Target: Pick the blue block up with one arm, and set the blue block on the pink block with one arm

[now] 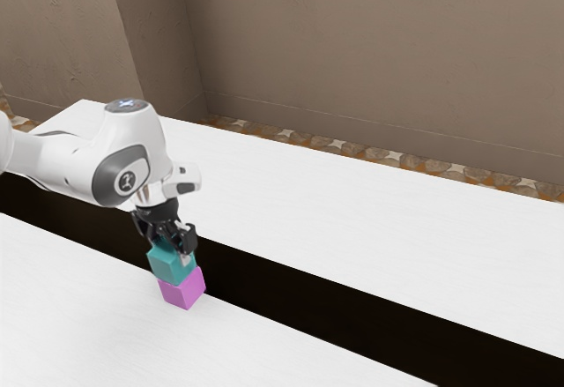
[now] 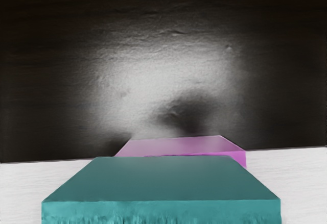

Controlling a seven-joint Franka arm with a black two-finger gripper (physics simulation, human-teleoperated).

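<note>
Gripper (image 1: 173,244) is closed on the blue block (image 1: 167,264). Its 2 black fingers pinch the block's upper part from opposite sides, and the hand points straight down from the white arm (image 1: 97,160), which comes in from the exterior view's left.

On my screen the blue block renders as teal. It sits on top of the pink block (image 1: 182,288), with its underside touching the pink block's top face. The stack is not square: the blue block is shifted a little toward the exterior view's left and far side, so a strip of the pink top shows at the near right corner. The blue block also looks slightly turned against the pink one.

The pink block rests on the near white table (image 1: 79,334), close to its far edge. Just beyond that edge runs a dark gap (image 1: 352,303), and past it lies a 2nd white table surface (image 1: 379,211). A brown wall (image 1: 370,43) stands behind it.

From the wrist camera, the blue block (image 2: 161,188) is right under my hand, its flat top facing the lens. The pink block (image 2: 204,146) pokes out from beneath its far side, with the white table (image 2: 301,183) beside both.
</note>
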